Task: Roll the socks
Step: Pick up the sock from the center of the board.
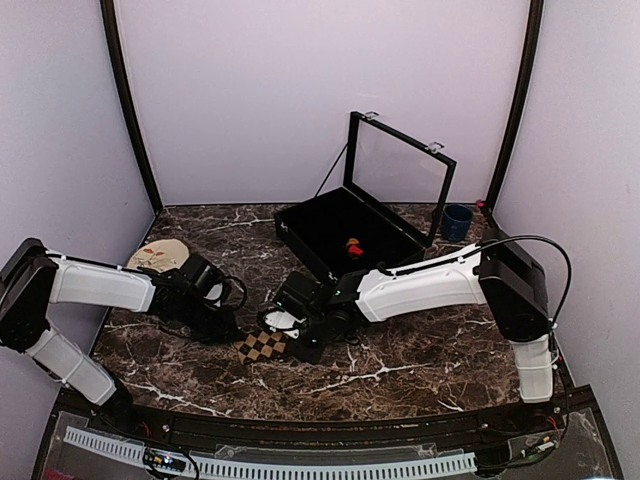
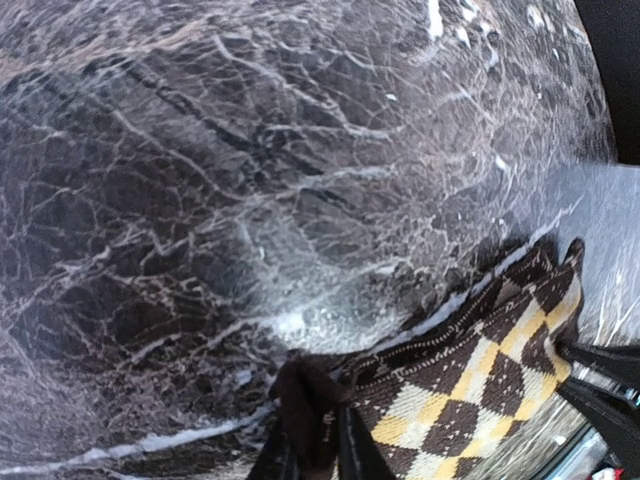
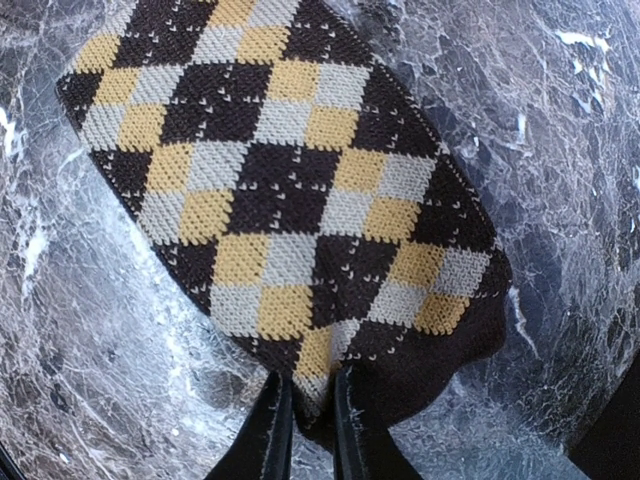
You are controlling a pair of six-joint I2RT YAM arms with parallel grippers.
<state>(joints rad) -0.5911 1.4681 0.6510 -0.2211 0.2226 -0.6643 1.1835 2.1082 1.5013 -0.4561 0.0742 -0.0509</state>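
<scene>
The tan-diamond sock [image 1: 262, 346] lies flat on the desk [image 1: 400, 370], between the two arms. The left pincer [image 2: 315, 420] is closing on one end, and the right pincer [image 3: 310, 392] is still part open at the opposite end. If the two pull unevenly, the thin fabric may slip out, or the roll may begin crooked.

White arm shells [image 1: 420, 285], black joints [image 1: 515, 285], looping black cables [image 1: 540, 238].

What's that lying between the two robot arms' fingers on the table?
A tan-diamond sock, flat on the marble table. The left fingers and right fingers are each at one end; the wrist views show it best.
</scene>
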